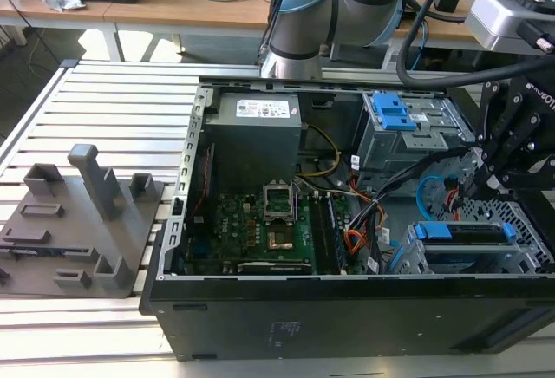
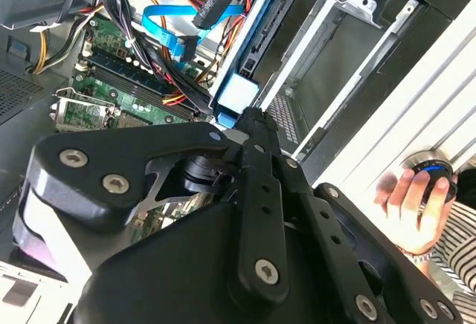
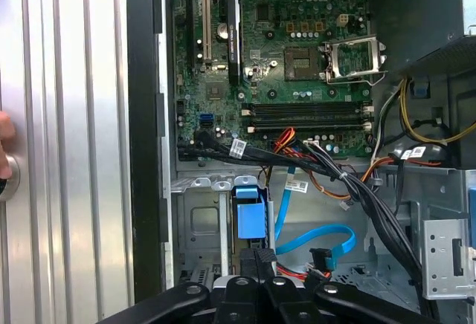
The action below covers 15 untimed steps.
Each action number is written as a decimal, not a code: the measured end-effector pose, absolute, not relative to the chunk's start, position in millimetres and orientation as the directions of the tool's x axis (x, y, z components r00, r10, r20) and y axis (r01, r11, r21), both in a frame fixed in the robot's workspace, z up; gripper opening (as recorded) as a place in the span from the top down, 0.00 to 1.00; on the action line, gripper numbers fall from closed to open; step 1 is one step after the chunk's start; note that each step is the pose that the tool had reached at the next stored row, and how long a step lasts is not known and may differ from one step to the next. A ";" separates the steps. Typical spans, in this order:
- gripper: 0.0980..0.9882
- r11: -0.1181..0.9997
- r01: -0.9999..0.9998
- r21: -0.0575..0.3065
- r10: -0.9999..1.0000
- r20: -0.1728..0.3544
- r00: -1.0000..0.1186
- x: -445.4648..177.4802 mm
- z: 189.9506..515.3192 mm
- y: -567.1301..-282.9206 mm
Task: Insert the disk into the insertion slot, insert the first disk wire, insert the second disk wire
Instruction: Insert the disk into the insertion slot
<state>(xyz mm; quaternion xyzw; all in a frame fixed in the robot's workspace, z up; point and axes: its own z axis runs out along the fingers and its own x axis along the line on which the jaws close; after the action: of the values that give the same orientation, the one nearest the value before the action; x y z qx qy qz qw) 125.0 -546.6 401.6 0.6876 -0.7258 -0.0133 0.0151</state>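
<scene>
Starting with the exterior view, you are looking at the disk [image 1: 464, 232] sitting in the slot [image 1: 499, 263] inside the open black case [image 1: 347, 317]. Its dark edge is running between the two bright blue ends of its plastic carrier [image 1: 431, 232]. The slot is showing as a light grey sheet-metal box with a perforated wall. The gripper [image 1: 479, 185], black and angular, is hanging just above the slot. The wire [image 1: 355, 241], a thin flat orange-red loop, is lying near the slot, between it and the green board [image 1: 269, 222]; you are not able to make out its plug. A darker bay [image 1: 408, 131] with a blue latch [image 1: 395, 111] is standing beyond the slot. A matt grey fixture [image 1: 87, 213] is resting well apart from the slot on the ribbed metal table [image 1: 104, 101].

The first wrist view is giving you what that one is not: the gripper [image 3: 260, 256] is clenched, its tips meeting at the carrier's glossy blue tab [image 3: 249, 216] at the slot's open end. Whether they are touching the tab you cannot tell. A light blue ribbon cable [image 3: 320, 236] is looping just beside the slot.

The second wrist view is adding the disk [image 2: 262, 38] edge-on, a thin dark slab in its blue frame between the pale folded sheets of the slot [image 2: 349, 4]. It is also showing a hand [image 2: 413, 198] well apart from the slot, outside the case, resting on a round knob [image 2: 433, 172], with a striped sleeve [image 2: 454, 261] behind it.
</scene>
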 end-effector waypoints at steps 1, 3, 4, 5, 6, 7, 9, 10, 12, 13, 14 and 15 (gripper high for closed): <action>0.99 0.054 -0.998 0.040 -0.999 0.004 -0.054 124.9 401.6 -546.6; 0.99 0.054 -0.998 0.040 -0.999 0.004 -0.054 124.9 401.5 -546.6; 0.99 0.054 -0.998 0.040 -0.999 0.004 -0.054 124.9 401.5 -546.6; 0.99 0.054 -0.998 0.040 -0.999 0.004 -0.054 125.1 401.4 -546.6; 0.99 0.054 -0.998 0.040 -0.999 0.003 -0.054 126.6 401.2 -546.7; 0.99 0.054 -0.998 0.041 -0.999 0.003 -0.054 129.1 401.2 -546.6; 0.99 0.054 -0.998 0.044 -0.999 0.004 -0.054 137.4 401.4 -546.2; 0.99 0.054 -0.998 0.045 -0.999 0.004 -0.054 140.0 401.4 -546.0; 0.99 0.054 -0.997 0.046 -0.999 0.004 -0.054 141.0 399.7 -546.0; 0.99 0.054 -0.997 0.047 -0.999 0.004 -0.054 141.0 398.1 -546.1; 0.99 0.054 -0.997 0.047 -0.999 0.004 -0.054 141.0 396.4 -546.1; 0.99 0.054 -0.997 0.047 -0.999 0.004 -0.054 141.1 393.3 -546.0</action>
<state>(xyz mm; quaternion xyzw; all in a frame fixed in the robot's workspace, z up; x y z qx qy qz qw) 141.1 -546.0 393.3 0.6876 -0.7257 -0.0157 0.0177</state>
